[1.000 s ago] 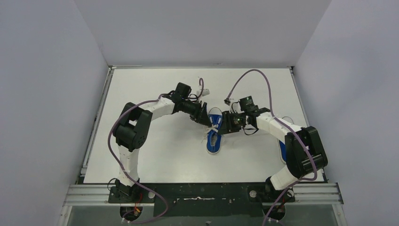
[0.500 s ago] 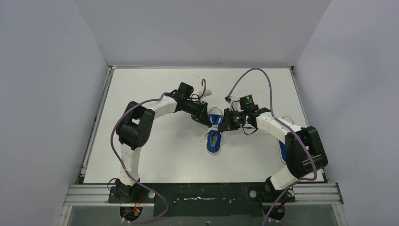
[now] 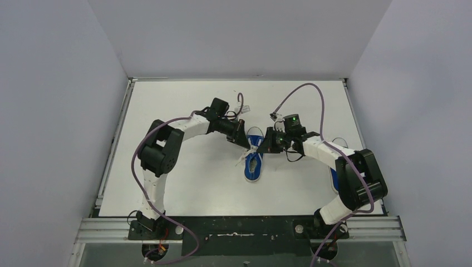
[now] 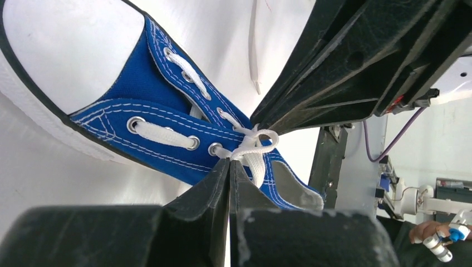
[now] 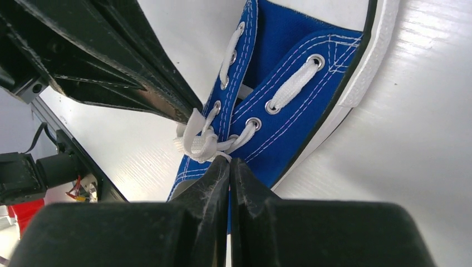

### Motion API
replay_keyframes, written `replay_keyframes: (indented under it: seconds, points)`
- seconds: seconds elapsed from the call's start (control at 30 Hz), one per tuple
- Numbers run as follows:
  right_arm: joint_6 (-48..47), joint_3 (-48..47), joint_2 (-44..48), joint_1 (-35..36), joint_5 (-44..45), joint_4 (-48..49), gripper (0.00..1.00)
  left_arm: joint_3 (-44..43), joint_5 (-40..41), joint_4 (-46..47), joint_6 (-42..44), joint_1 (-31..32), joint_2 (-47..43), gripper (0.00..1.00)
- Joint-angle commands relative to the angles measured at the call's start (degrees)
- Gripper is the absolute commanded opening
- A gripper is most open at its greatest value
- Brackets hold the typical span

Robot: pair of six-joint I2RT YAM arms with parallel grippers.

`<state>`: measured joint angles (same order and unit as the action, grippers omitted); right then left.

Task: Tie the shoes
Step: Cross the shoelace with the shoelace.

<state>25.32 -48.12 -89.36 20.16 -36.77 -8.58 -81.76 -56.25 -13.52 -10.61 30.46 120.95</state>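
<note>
Tabletop (image 3: 183, 183) shoe (image 3: 253, 168) points toe toward far edge; left claw (image 4: 229, 164), right claw (image 5: 229, 161) clamp its laces (image 5: 197, 139).

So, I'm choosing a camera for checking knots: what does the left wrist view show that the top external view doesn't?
Only left wrist: the left gripper shut, its tips pinching the lace where it crosses, plus the eyelets and stitching up close. Only top external: both arms whole, the table, and a second shoe partly hidden behind the right arm. Both: the blue shoe mid-table, with the right gripper meeting the left one over its laces.
</note>
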Motion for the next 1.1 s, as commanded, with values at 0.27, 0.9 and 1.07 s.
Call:
replay_keyframes:
  seconds: [0.27, 0.9, 1.07]
  points:
    - [13.41, 4.48, 4.88, 0.52, 3.53, 15.42, 0.0, 9.16, -1.99, 29.32, -23.29, -0.05, -8.46, 0.0]
    - [14.9, 4.44, 1.95, 1.41, 3.34, 18.32, 0.0, 6.17, 2.3, 11.45, -8.3, 1.17, -7.78, 0.2]
    - [14.72, 4.31, 1.15, 1.54, 3.16, 18.53, 0.0, 5.15, 5.03, 6.31, -3.54, 1.91, -7.74, 0.37]
